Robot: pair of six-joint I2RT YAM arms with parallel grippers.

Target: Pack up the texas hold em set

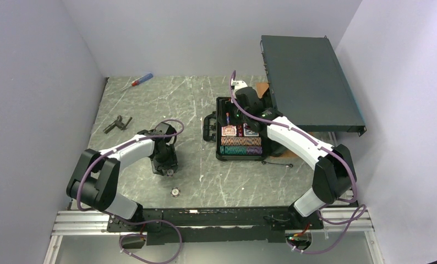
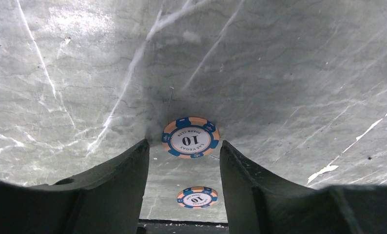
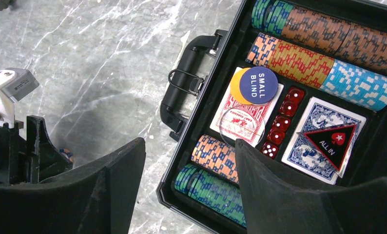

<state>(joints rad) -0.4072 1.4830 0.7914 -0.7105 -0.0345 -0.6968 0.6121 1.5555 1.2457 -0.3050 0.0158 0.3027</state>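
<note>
Loose chip lined up for a pick; the open case sits to the right.
The left gripper [image 2: 184, 146] points down, fingers apart on either side of a flat blue-and-orange chip [image 2: 190, 137], likely so they can pinch its rim. A second chip [image 2: 197, 197] lies nearer. The right gripper [image 3: 190, 144], fingers wide and empty, hangs over the open case [image 1: 218, 143], its chip rows, cards and dice seated. The tabletop [image 1: 150, 110] is grey and marbled, the walls plain and pale.
</note>
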